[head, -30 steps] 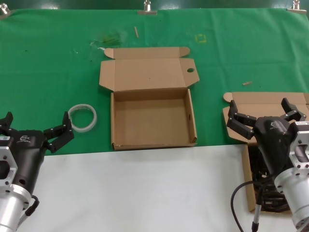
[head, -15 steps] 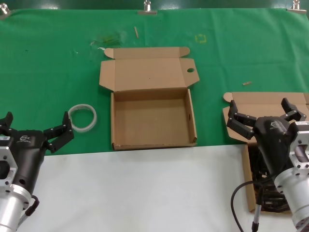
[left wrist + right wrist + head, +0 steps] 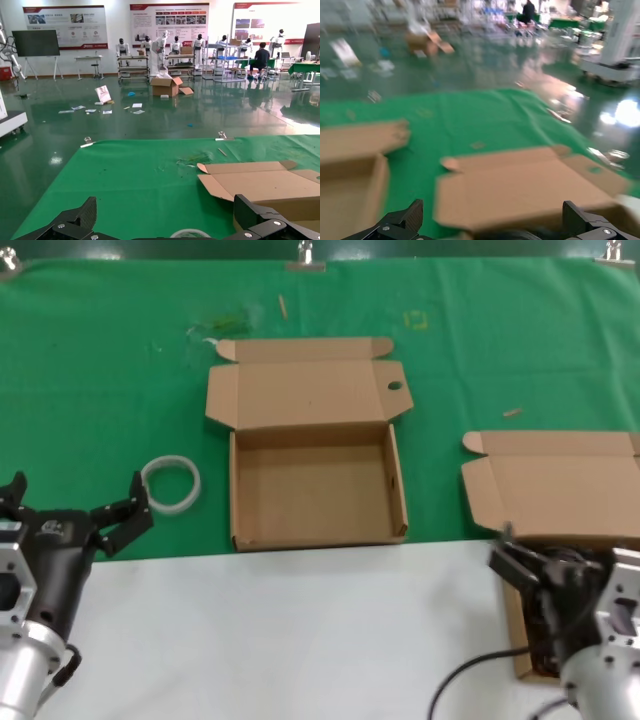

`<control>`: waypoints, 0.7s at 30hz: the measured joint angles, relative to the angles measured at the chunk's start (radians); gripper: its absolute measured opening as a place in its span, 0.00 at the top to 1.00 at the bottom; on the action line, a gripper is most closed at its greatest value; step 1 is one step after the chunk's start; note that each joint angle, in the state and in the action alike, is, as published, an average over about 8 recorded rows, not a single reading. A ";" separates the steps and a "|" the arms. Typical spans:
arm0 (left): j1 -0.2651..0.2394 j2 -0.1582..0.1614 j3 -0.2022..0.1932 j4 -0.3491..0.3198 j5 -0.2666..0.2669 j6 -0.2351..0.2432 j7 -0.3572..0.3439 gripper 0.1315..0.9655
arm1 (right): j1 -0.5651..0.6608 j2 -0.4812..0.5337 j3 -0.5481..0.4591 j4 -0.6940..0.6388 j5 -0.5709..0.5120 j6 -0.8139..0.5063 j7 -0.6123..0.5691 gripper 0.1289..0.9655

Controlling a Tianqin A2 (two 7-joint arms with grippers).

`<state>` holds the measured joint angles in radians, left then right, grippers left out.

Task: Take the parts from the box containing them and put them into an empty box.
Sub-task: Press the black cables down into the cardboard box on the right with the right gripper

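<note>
Overhead, I see green cloth [image 3: 100,370] over far half of table, white surface [image 3: 300,630] near me. Empty box [image 3: 315,490] centre, lid back. Left gripper [image 3: 70,510] low left, jaws apart, near white ring [image 3: 170,483]. Right gripper [image 3: 555,575] low over box containing them [image 3: 560,485]; jaws apart, parts [image 3: 545,635] dark beneath. Left wrist: shiny green hall floor [image 3: 100,125], posters behind. Right wrist: fingertips [image 3: 405,217] spread, brown lid beyond.

We see even, bright overhead light with soft shadows; the right gripper [image 3: 560,575] is motion-blurred, its wrist view smeared, with glare on the floor [image 3: 555,75] beyond.
</note>
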<state>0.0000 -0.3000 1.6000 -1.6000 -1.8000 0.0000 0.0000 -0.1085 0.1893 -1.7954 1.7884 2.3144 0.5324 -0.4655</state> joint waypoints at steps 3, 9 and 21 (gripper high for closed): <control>0.000 0.000 0.000 0.000 0.000 0.000 0.000 0.00 | -0.011 0.000 0.003 0.050 0.067 0.123 -0.128 0.00; 0.000 0.000 0.000 0.000 0.000 0.000 0.000 0.00 | 0.038 0.000 0.002 0.092 0.153 0.365 -0.373 0.00; 0.000 0.000 0.000 0.000 0.000 0.000 0.000 0.00 | 0.317 -0.001 -0.050 -0.067 0.336 0.749 -0.880 0.00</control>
<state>0.0000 -0.3000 1.6000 -1.6000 -1.7999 0.0000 -0.0001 0.2081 0.1886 -1.8455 1.7211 2.6503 1.2809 -1.3458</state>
